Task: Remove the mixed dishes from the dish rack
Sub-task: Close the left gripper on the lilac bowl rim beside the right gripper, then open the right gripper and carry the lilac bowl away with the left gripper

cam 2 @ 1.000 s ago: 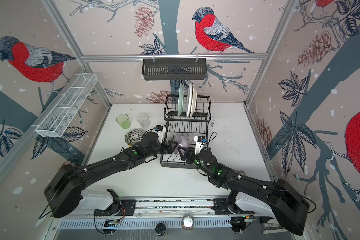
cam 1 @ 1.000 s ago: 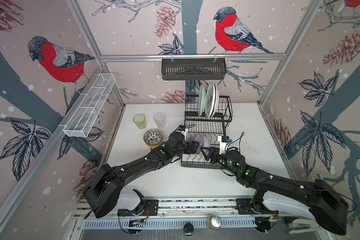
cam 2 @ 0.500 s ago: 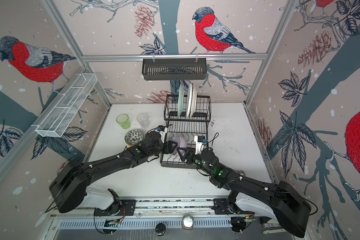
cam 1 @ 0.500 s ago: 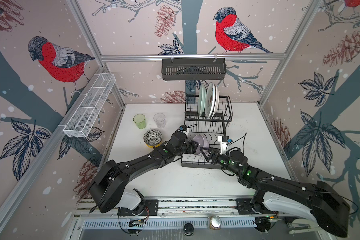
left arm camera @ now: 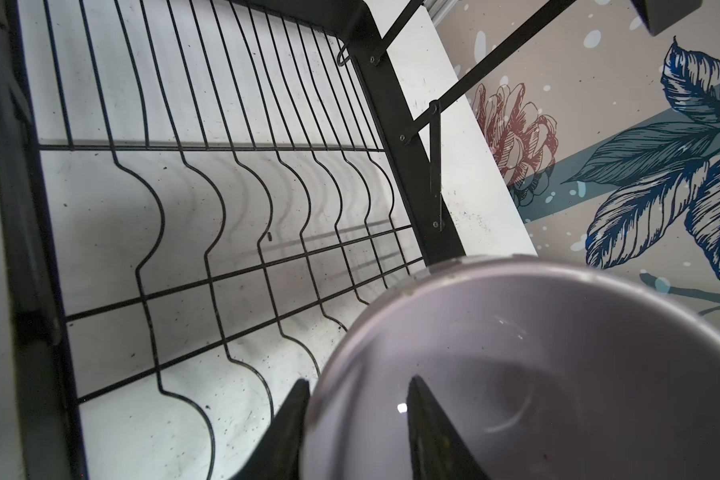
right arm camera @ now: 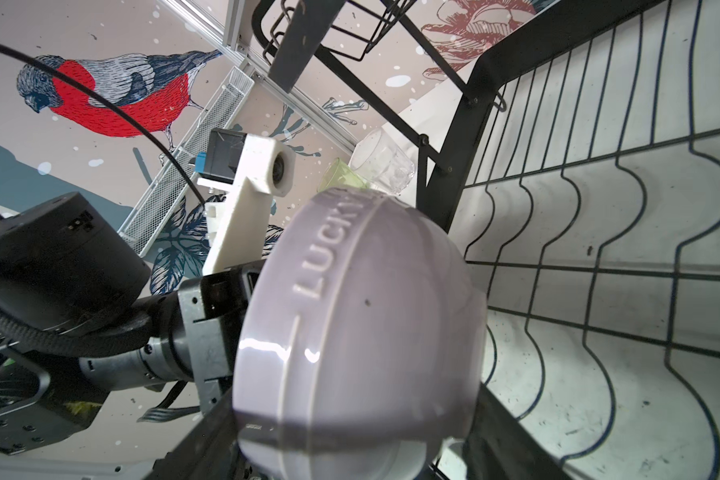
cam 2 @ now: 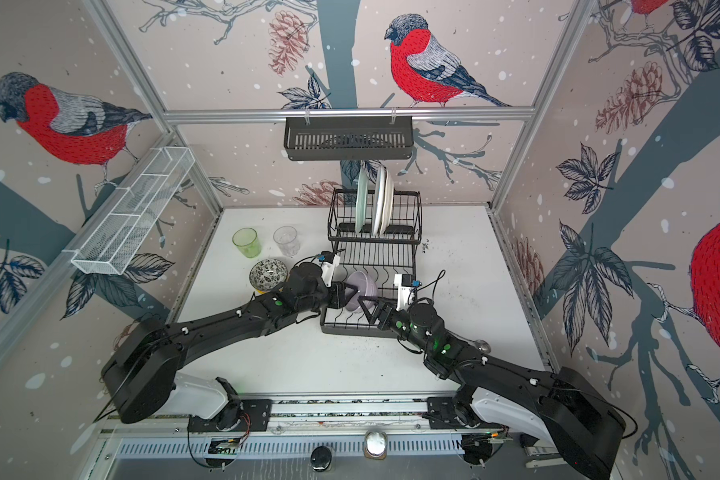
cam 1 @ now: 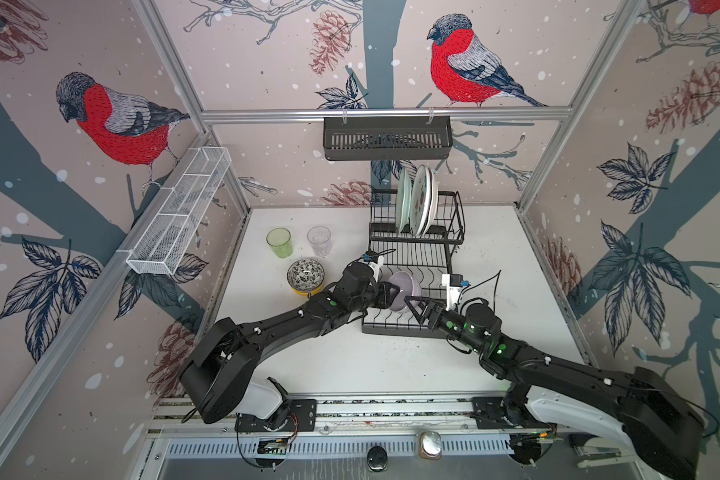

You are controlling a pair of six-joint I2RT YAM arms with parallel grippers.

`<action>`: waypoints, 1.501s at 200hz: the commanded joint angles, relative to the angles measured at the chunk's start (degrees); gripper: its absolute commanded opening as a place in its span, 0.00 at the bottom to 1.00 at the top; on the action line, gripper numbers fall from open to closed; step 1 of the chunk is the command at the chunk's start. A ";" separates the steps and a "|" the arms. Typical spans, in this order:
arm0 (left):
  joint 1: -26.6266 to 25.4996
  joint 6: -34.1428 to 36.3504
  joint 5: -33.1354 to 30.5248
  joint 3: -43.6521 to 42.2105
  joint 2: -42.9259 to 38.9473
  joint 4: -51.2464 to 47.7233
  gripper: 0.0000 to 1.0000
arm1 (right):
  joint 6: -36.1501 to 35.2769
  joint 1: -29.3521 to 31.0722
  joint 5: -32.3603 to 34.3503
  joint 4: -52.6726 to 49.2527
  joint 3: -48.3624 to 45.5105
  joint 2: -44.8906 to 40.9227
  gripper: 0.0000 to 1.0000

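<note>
Your left gripper [left arm camera: 359,380] has its jaws astride the rim of the lilac bowl [cam 1: 404,286], one finger inside and one outside; you cannot tell whether they pinch it yet. The bowl hangs tipped over the lower tier of the dish rack [cam 1: 412,257]. The right gripper [cam 1: 420,307], jaws wide, seems to clasp the bowl's base. If it lets go before the rim is pinched, the glazed bowl may slip onto the wires. Where it touches the bowl is hidden behind the bowl itself.

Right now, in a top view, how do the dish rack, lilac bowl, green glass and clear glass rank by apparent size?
1. dish rack
2. lilac bowl
3. green glass and clear glass: they look alike, so I do not rank them.
</note>
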 commanded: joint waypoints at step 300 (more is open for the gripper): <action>5.17 -0.57 -9.83 -3.43 -9.02 -4.82 0.00 | -9.50 -0.44 -0.09 -9.56 6.83 0.80 0.99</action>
